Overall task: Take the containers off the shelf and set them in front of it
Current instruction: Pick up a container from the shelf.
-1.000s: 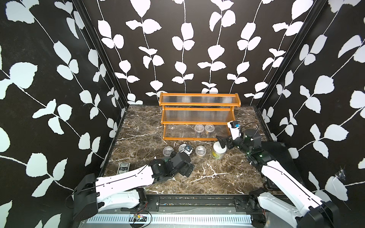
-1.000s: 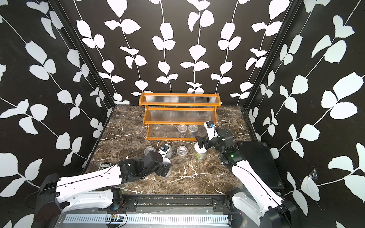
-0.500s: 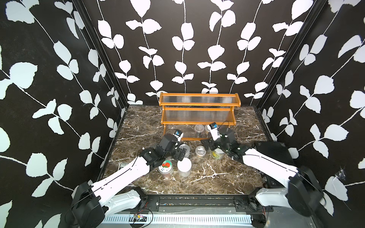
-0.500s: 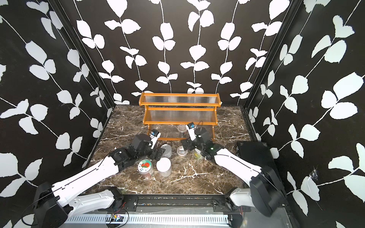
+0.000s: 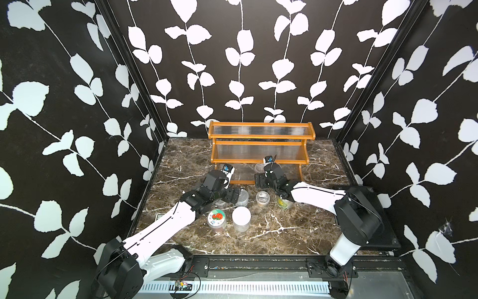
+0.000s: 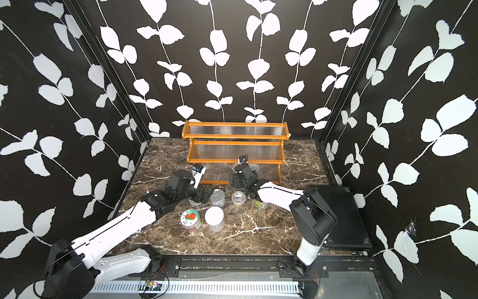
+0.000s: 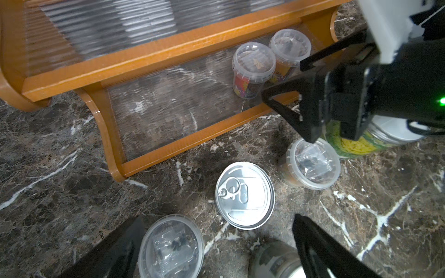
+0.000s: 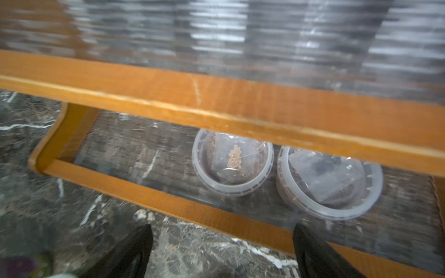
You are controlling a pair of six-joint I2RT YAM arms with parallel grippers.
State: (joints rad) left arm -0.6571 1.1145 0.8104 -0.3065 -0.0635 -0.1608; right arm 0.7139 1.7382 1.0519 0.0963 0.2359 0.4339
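The orange-framed shelf [image 5: 261,145] [image 6: 235,139] stands at the back. Two small clear tubs [image 8: 232,161] [image 8: 330,183] sit on its lowest tier, also visible in the left wrist view [image 7: 254,65]. On the marble in front of it stand a silver tin can [image 5: 243,197] [image 7: 245,195], a clear tub [image 5: 262,198] [image 7: 313,163], a strawberry-lid jar [image 5: 216,219], a white-lid jar [image 5: 241,218] and a yellow-green jar [image 5: 283,203]. My left gripper [image 7: 218,231] hovers open over another tub [image 7: 171,245] beside the can. My right gripper [image 8: 222,231] is open and empty, at the lowest tier's front rail.
A black-and-white card box [image 5: 159,216] lies at the front left, mostly hidden under my left arm. A black case [image 5: 362,207] sits along the right wall. My two grippers are close together in front of the shelf.
My left arm has left the two front jars and moved toward the shelf, over the can. My right arm has left the yellow-green jar and swung toward the lowest tier.
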